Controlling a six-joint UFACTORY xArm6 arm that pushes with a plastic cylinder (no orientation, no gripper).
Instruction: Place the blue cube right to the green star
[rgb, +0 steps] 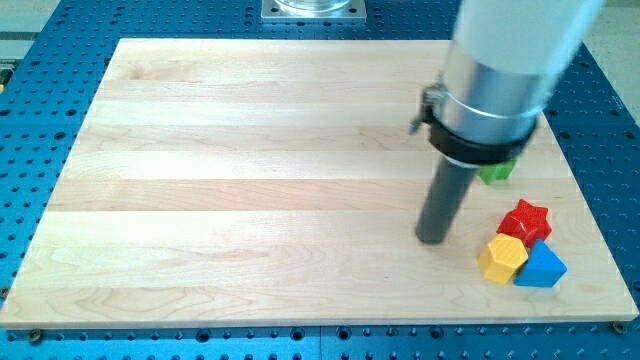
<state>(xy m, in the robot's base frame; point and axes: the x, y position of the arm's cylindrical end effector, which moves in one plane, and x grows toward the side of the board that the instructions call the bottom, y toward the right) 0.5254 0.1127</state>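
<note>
While blue pegboard (60, 330) surrounds it, pale wooden board (230, 180) lies flat.

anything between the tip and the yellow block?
No. In the camera view only bare wooden board lies between my tip and the yellow block.

A red star (526, 219) sits near the right side of the wooden board (250, 180). A yellow block (501, 259) touches it, just below. A blue holey table (30, 120) lies under the board.

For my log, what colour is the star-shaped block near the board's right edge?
Red: the red star block, clearest in the camera view.
</note>
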